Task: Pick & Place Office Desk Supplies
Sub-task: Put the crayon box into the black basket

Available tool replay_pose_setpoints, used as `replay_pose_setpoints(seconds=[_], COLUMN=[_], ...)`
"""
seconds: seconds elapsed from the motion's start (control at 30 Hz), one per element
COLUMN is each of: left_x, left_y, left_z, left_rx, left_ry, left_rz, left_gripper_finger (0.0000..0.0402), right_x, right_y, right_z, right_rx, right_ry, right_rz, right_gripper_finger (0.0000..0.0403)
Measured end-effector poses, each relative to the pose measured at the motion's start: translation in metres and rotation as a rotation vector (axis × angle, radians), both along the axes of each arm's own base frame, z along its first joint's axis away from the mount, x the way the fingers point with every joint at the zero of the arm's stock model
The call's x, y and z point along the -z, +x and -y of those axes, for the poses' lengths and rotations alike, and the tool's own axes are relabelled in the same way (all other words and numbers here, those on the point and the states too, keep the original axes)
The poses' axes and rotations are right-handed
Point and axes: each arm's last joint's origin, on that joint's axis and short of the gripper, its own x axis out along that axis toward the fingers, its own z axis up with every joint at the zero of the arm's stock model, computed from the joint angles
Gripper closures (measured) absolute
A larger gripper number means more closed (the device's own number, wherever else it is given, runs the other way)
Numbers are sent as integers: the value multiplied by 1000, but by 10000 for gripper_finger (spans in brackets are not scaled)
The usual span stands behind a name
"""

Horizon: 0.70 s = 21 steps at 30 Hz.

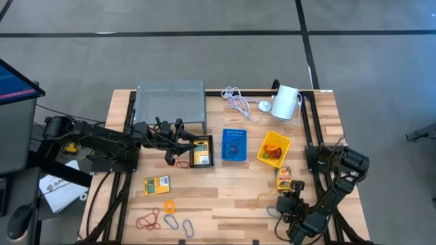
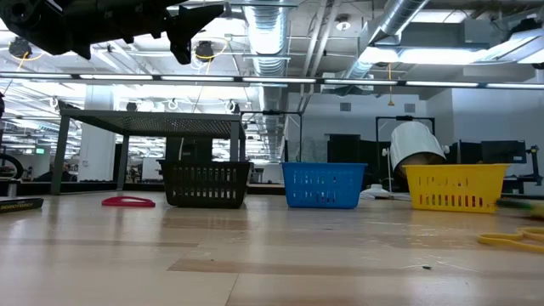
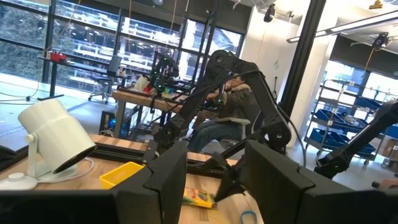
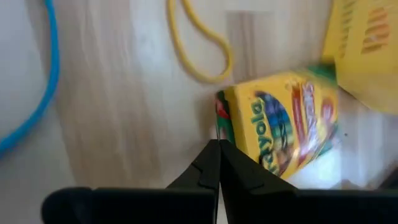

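Note:
Three bins stand in a row mid-table: a black bin with a yellow packet inside, a blue bin and a yellow bin. Another yellow packet lies flat at the near left. Red, orange and bluish loops lie near the front edge. A crayon packet lies flat below the yellow bin. My right gripper is shut beside it, slanting down, next to a yellow loop and a blue loop. My left gripper hovers open, level, left of the black bin. My right gripper has its shut fingertips at the crayon packet's end edge, slanting down onto it. Nothing shows between the fingers. Whether the tips touch the packet I cannot tell.
A grey mesh riser stands at the far left. A coiled white cable and a white cylinder device sit at the far right. A person sits beyond the table. Bare wood lies at the middle front.

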Motion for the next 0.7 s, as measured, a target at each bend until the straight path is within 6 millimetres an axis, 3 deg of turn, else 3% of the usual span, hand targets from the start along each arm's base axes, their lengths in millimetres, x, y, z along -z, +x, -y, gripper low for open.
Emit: replay_pose_setpoints(seconds=[0.33, 0.7], left_x=[0, 0], left_y=[0, 0], left_z=[0, 0], left_rx=[0, 0], left_ry=[0, 0], left_rz=[4, 4], left_gripper_finger=[244, 244], right_x=[-23, -68], right_y=[5, 10], right_z=[-8, -16], right_rx=[36, 82], right_ry=[-22, -115], right_rz=[37, 66], right_gripper_finger=[403, 403])
